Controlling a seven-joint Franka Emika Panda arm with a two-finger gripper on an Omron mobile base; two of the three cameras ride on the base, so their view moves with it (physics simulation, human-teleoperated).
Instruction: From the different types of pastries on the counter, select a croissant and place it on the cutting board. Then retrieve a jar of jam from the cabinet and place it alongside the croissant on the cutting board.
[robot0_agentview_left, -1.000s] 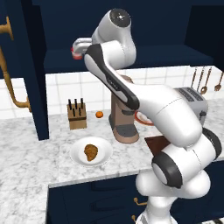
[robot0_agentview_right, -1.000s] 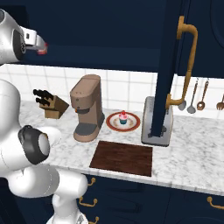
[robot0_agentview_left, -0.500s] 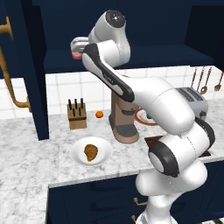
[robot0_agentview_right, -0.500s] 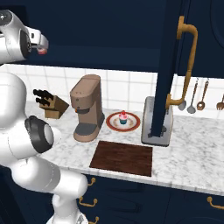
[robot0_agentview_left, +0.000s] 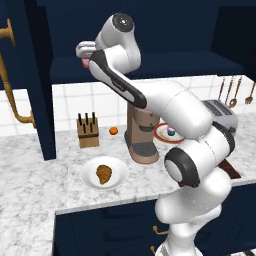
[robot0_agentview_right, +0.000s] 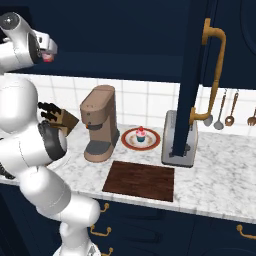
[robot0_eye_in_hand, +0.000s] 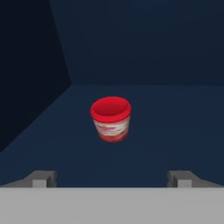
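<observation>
Our gripper (robot0_eye_in_hand: 112, 178), its 2 fingers spread wide and empty, faces the jar of jam (robot0_eye_in_hand: 110, 118) upright inside the cabinet (robot0_eye_in_hand: 144, 48).

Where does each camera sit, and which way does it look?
Left base view: behind the arm to its left, looking forward and down at the counter, croissant and coffee machine; the arm rises from lower right.
Right base view: behind to its right, looking at the cutting board and cupcake; the arm rises from lower left.
Hand view: on the hand, looking into the cabinet at the jar; the gripper stands open.
Both base views share the coffee machine and knife block.
</observation>
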